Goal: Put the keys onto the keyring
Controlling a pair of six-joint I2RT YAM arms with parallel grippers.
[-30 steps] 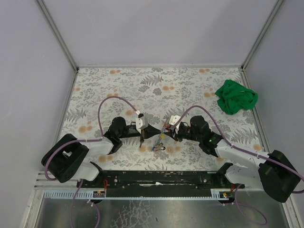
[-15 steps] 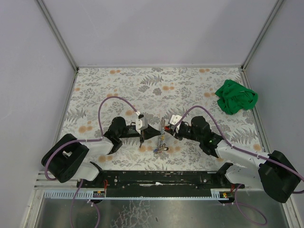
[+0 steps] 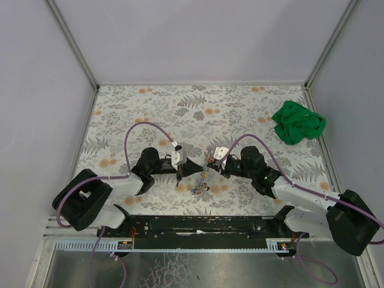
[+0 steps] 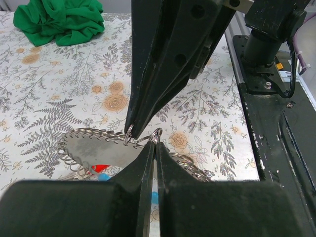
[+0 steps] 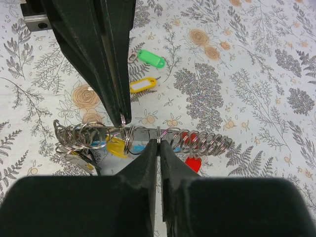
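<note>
Left hand (image 4: 156, 144) pinched shut on a split ring of the silver coiled-wire keyring (image 5: 200, 142). Right hand (image 5: 158, 140) clamped on the same keyring, close beside. Coloured tags (image 5: 193, 163) on it are half hidden by fingers. Bright green plastic-capped key (image 5: 151, 58) and yellow-orange plastic-capped key (image 5: 142, 85) lie loose on the floral table (image 5: 256, 74) just beyond the keyring. Green sits diagonal, yellow-orange near level. Blades hard to make out.

keys | bright green plastic-headed small key (image 5: 150, 58), yellow-orange plastic-headed small key (image 5: 142, 85) | flat on floral worktop (image 5: 256, 59), just beside each other, not touching, off ring | silver metal keyring (image 5: 143, 140) | coiled wire plus split rings, red, blue, yellow tags attached
</note>
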